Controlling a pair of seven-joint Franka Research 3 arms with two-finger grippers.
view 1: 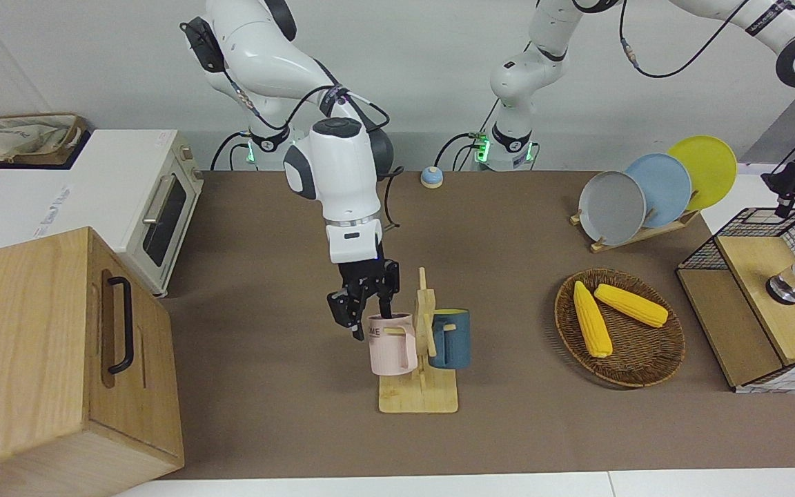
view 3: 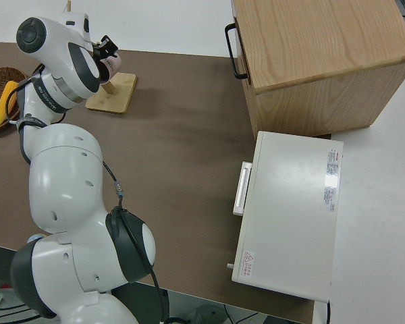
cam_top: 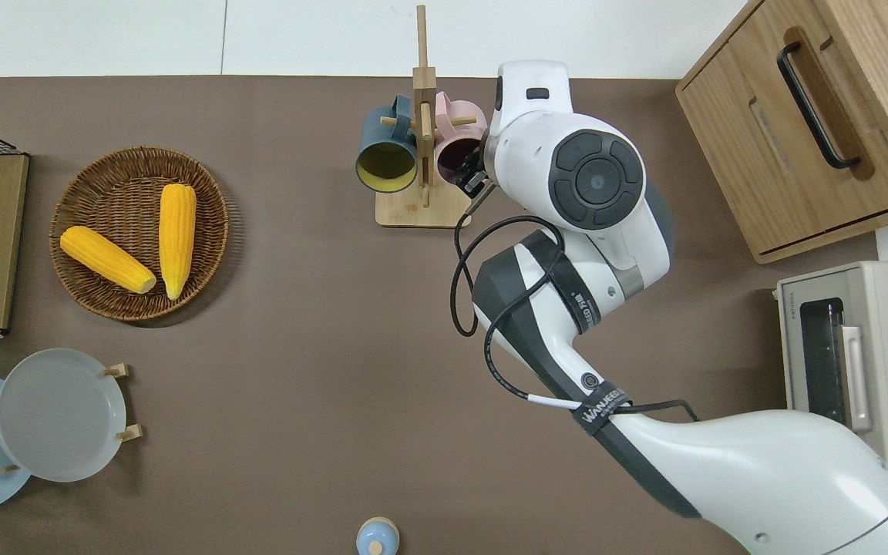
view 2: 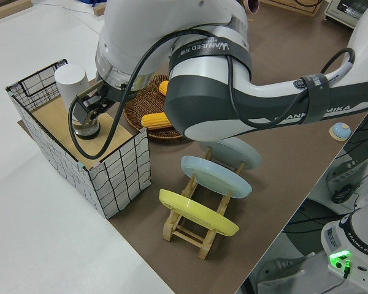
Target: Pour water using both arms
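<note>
The right claw (view 1: 370,307) straddles the rim of the pink mug (view 1: 392,344) hanging on the wooden rack (view 1: 422,386).

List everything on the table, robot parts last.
wooden mug rack: 1, tan, mid-table
ceramic mugs: 2, pink and dark blue, hung on rack
round wicker basket: 1, brown, left arm's end
yellow corn cobs: 2, yellow, in basket
plates: 3, grey, blue, yellow, on stand
white cylinder: 1, white, in wire crate
wooden cabinet: 1, tan, right arm's end
white toaster oven: 1, white, beside cabinet
right claw: 1, black, open at pink mug
left claw: 1, black, at white cylinder
</note>
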